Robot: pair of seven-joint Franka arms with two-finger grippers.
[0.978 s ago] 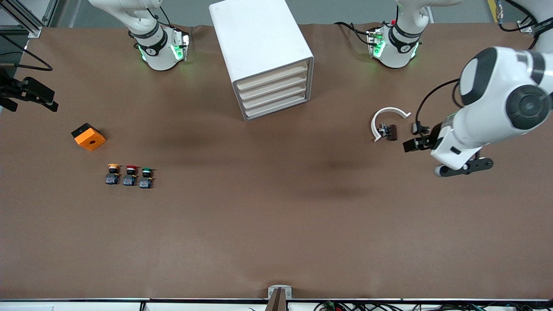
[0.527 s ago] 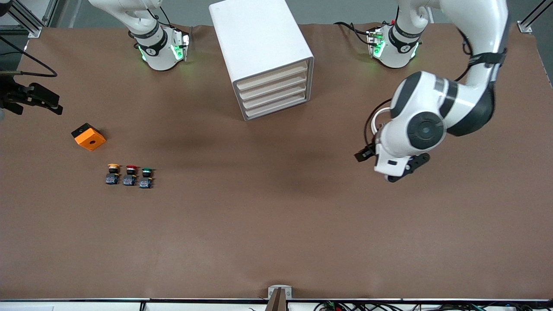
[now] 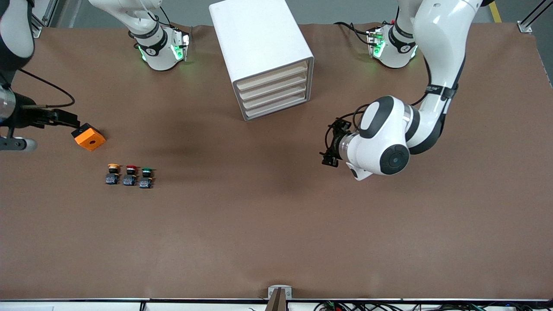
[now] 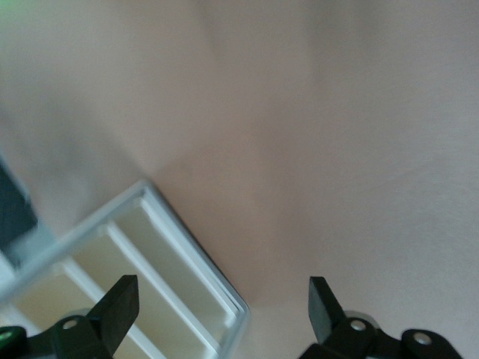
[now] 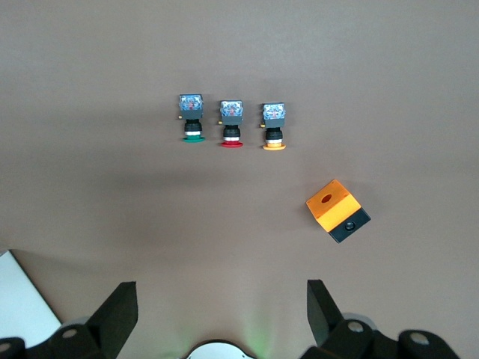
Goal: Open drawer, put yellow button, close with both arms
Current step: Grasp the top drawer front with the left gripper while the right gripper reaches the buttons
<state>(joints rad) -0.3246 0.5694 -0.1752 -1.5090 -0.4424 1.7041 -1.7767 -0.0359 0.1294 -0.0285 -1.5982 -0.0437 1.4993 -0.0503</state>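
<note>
A tall white cabinet [image 3: 263, 52] stands on the brown table [image 3: 276, 224] between the two arm bases, its four cream drawer fronts facing the front camera. The drawer [image 3: 273, 76], uppermost of the four, sits flush with the three below it.

The left gripper [image 3: 330, 147] hangs over bare table, toward the left arm's end of the table from the cabinet and nearer to the front camera than the drawer fronts. Its fingers [image 4: 120, 308] are spread wide with nothing between them, and the left wrist view shows a corner of the cabinet [image 4: 150, 284] past them.

The right gripper [image 5: 223, 314] is at the right arm's end of the table, over the surface just beside an orange box [image 3: 88, 136] with a black base. Its fingers [image 5: 116, 314] also stand wide apart and hold nothing.

Three push-buttons stand in a row, nearer to the front camera than the orange box. The yellow button [image 3: 113, 173] is the one closest to the right arm's end of the table, the red button [image 3: 130, 175] is in the middle just beside it, and the green button [image 3: 146, 177] is at the other end of the row. All three rest on the table, well apart from the cabinet.
</note>
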